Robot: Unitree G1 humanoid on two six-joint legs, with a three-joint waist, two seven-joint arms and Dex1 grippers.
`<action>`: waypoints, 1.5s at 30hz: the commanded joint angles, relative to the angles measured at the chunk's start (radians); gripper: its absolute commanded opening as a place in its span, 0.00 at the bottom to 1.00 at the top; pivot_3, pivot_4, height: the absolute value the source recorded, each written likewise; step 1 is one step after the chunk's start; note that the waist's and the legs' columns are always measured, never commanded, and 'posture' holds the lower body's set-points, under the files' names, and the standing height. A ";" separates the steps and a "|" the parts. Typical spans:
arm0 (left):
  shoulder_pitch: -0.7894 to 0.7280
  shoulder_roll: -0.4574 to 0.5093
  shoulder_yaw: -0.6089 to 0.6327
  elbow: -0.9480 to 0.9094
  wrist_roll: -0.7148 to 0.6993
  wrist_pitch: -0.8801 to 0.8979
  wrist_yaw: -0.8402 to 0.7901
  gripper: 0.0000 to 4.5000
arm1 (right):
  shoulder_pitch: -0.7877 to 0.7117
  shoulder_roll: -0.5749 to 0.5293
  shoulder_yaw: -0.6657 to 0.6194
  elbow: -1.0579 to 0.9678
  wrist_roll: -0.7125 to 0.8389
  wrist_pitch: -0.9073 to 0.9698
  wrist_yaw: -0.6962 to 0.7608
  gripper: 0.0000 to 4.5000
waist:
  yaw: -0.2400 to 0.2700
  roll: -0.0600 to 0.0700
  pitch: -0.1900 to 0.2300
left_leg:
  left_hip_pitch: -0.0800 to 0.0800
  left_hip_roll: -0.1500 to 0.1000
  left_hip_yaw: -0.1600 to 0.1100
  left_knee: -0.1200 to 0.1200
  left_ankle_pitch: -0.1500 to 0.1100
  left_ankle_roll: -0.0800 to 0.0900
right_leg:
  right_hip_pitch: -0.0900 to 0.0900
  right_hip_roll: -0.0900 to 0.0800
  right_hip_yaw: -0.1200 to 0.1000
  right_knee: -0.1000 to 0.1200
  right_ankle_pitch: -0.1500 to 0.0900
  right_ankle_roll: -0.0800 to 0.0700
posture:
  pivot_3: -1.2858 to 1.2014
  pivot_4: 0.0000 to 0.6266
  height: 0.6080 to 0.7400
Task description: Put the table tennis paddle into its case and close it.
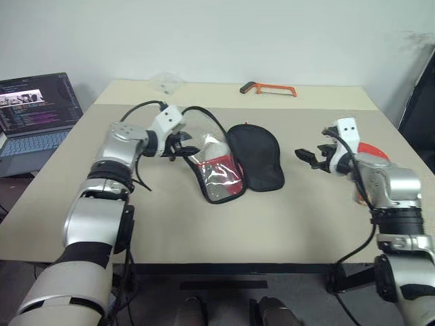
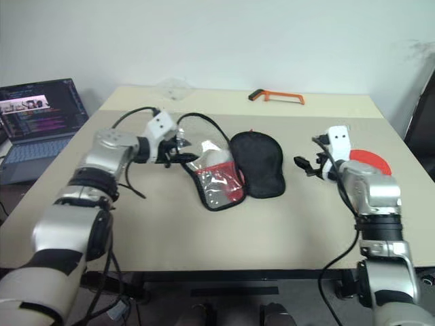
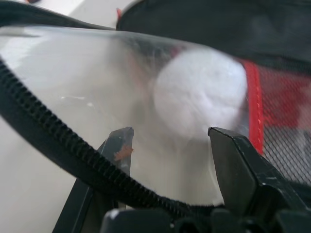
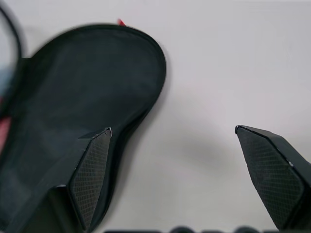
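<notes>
The case lies open mid-table, its black fabric half (image 1: 258,156) beside its clear plastic and mesh half (image 1: 217,175). My left gripper (image 1: 185,146) is open at the clear half's left edge. In the left wrist view the zipper trim (image 3: 58,131) runs across its spread fingers, with a pale round pouch (image 3: 201,92) behind the plastic. My right gripper (image 1: 307,157) stands wide open just right of the black half (image 4: 82,87), apart from it. The table tennis paddle's red blade (image 1: 374,151) lies on the table behind my right forearm, which hides part of it.
An orange-framed hacksaw (image 1: 268,88) lies at the table's far edge, and a crumpled clear plastic piece (image 1: 166,81) sits at the back left. An open laptop (image 1: 37,115) stands off the table's left side. A thin black cable (image 1: 204,114) loops by my left arm.
</notes>
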 commanded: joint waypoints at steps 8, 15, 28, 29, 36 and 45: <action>0.147 -0.073 0.092 -0.315 -0.100 0.289 0.254 0.63 | -0.082 0.083 0.006 0.126 -0.036 -0.119 -0.039 1.00 | 0.020 0.000 0.000 | -0.001 0.000 -0.004 0.005 0.000 0.000 | 0.001 -0.001 -0.004 0.003 0.000 0.000 | 0.52 0.24 1.00; 0.117 -0.138 0.084 -0.310 -0.111 0.263 0.337 0.99 | -0.089 0.087 0.008 0.147 -0.054 -0.139 -0.034 1.00 | 0.011 0.000 0.000 | -0.001 0.000 -0.006 0.005 0.001 0.001 | 0.001 0.001 -0.006 0.007 0.000 -0.001 | 0.52 0.24 1.00; 0.202 0.064 0.078 -0.406 -0.147 0.342 0.158 0.99 | -0.080 0.128 -0.036 0.096 -0.001 -0.077 -0.042 1.00 | -0.020 0.001 0.001 | -0.001 0.000 -0.012 0.003 0.001 0.001 | 0.001 0.001 -0.010 0.008 -0.002 -0.003 | 0.52 0.24 1.00; 0.217 0.074 0.077 -0.423 -0.149 0.347 0.153 0.99 | -0.083 0.137 -0.047 0.097 0.009 -0.067 -0.048 1.00 | -0.021 0.001 0.001 | -0.001 0.000 -0.013 0.003 0.001 0.001 | 0.001 0.001 -0.012 0.009 -0.002 -0.004 | 0.52 0.24 1.00; 0.368 0.141 0.148 -0.652 -0.241 0.471 0.129 0.99 | -0.088 0.222 -0.087 0.152 0.019 -0.051 -0.139 1.00 | -0.021 0.001 0.001 | -0.001 0.000 -0.017 0.004 0.001 0.000 | 0.001 0.002 -0.015 0.014 -0.004 -0.007 | 0.52 0.24 1.00; 0.547 0.264 0.258 -0.929 -0.406 0.601 0.068 0.99 | -0.090 0.268 -0.079 0.240 -0.001 -0.084 -0.196 1.00 | -0.022 0.002 0.001 | -0.001 0.000 -0.018 0.003 0.001 0.000 | 0.001 0.002 -0.017 0.014 -0.005 -0.009 | 0.52 0.24 1.00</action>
